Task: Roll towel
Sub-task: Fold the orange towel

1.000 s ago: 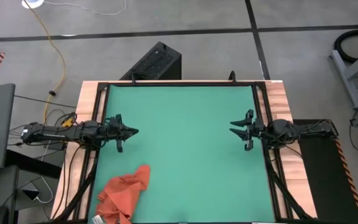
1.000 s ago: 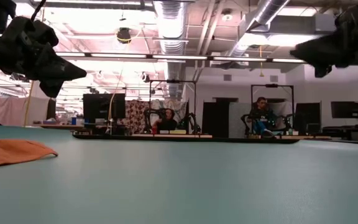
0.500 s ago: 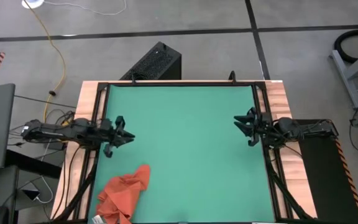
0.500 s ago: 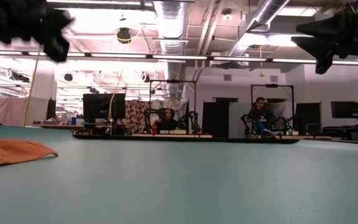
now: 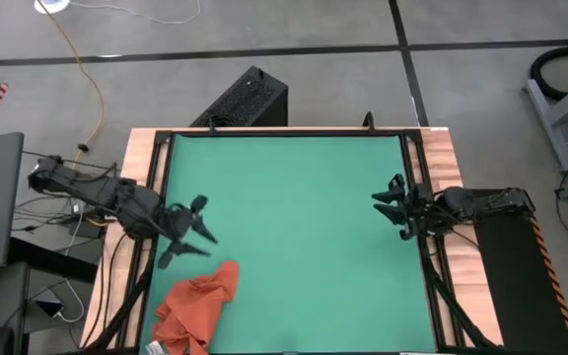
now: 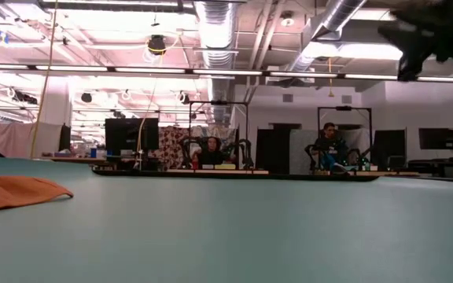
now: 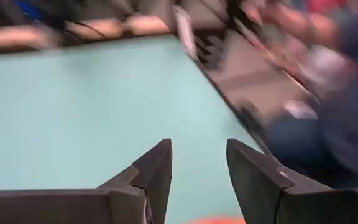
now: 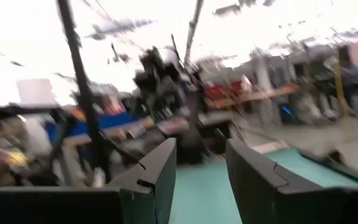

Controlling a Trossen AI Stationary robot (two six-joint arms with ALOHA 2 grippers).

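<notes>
The towel [image 5: 197,304], an orange-red cloth, lies bunched in a heap on the near left corner of the green mat [image 5: 294,227]. In the low view the towel [image 6: 16,192] shows as a flat mound at the left. My left gripper [image 5: 195,230] hangs open above the mat, just beyond the towel's far end and touching nothing. In its wrist view the left gripper [image 7: 199,167] has mat and a bit of the towel showing between its fingers. My right gripper [image 5: 387,209] waits open at the mat's right edge, also seen in the right wrist view [image 8: 201,167].
A black frame [image 5: 442,158] borders the mat on both sides. A dark box [image 5: 245,99] stands on the floor behind the table's far edge. Cables [image 5: 77,197] trail at the left arm's base. The mat's middle and right half lie bare.
My left gripper has risen, swung toward the table's near edge and the towel, and opened its fingers. It has left the low view. My right gripper has tipped slightly upward in place. The towel has not moved.
</notes>
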